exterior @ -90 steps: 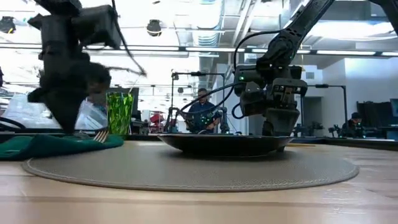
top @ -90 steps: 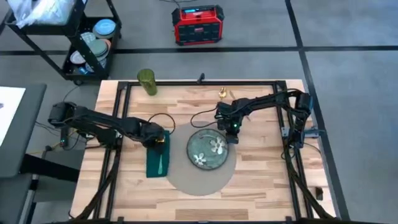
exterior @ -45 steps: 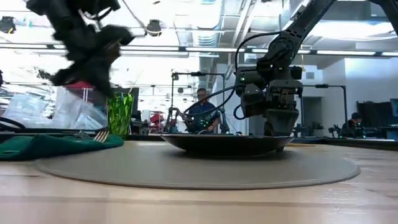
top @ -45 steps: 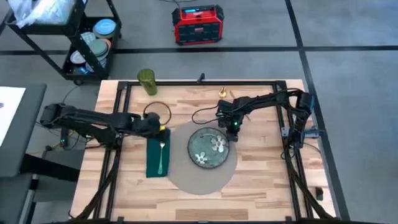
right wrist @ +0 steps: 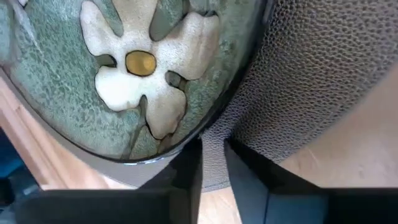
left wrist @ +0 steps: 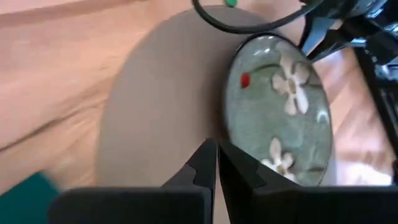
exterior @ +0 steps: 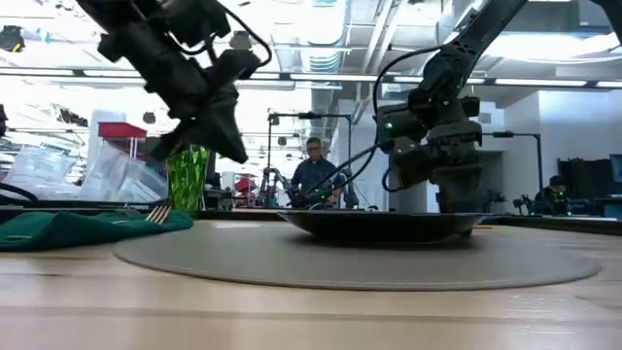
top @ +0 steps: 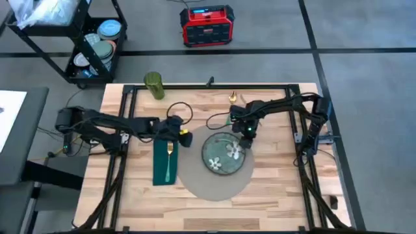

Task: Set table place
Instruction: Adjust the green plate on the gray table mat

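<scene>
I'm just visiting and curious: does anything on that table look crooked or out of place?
The green plate sits off-centre on the round placemat, slightly toward its back right, beside the right gripper. The fork lies straight on the green napkin.

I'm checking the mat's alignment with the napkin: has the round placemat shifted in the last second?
Yes. In the high view the placemat has slid right, away from the green napkin, carrying the plate with it; the right gripper sits at its far edge.

One table (top: 273, 188), one round placemat (top: 208, 185), one green floral plate (top: 226, 156), one green napkin (top: 161, 170), one fork (top: 168, 161), one green cup (top: 153, 85), two grippers: left (top: 185, 138), right (top: 247, 137).
</scene>
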Action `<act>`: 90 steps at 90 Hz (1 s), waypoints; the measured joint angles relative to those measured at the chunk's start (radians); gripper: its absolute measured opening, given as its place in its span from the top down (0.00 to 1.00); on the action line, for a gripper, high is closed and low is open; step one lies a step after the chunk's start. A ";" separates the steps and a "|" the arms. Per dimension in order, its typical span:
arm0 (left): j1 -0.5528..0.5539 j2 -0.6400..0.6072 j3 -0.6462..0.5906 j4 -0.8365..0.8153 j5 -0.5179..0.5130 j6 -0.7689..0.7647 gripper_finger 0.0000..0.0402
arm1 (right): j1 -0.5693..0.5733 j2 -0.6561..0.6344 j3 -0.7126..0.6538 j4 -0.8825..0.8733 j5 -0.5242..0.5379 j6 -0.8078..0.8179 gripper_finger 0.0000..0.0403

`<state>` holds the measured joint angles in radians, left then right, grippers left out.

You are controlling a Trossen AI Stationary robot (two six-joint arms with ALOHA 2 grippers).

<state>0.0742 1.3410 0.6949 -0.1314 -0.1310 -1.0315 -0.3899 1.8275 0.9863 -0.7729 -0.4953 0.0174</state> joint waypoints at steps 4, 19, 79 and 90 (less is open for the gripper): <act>0.000 0.013 0.000 0.017 0.000 -0.013 1.00 | -0.010 0.000 0.000 -0.004 -0.004 0.002 0.81; -0.009 0.021 0.000 0.012 0.000 -0.031 1.00 | -0.058 -0.031 0.000 -0.036 0.003 -0.019 0.80; -0.017 0.021 0.001 0.030 -0.032 -0.133 1.00 | -0.102 -0.069 0.003 0.110 -0.096 -0.034 0.80; -0.018 0.021 0.001 0.030 -0.032 -0.140 1.00 | -0.088 -0.029 0.003 0.125 -0.123 -0.037 0.80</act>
<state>0.0566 1.3621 0.6956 -0.1013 -0.1631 -1.1717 -0.4783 1.7988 0.9892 -0.6479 -0.6179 -0.0197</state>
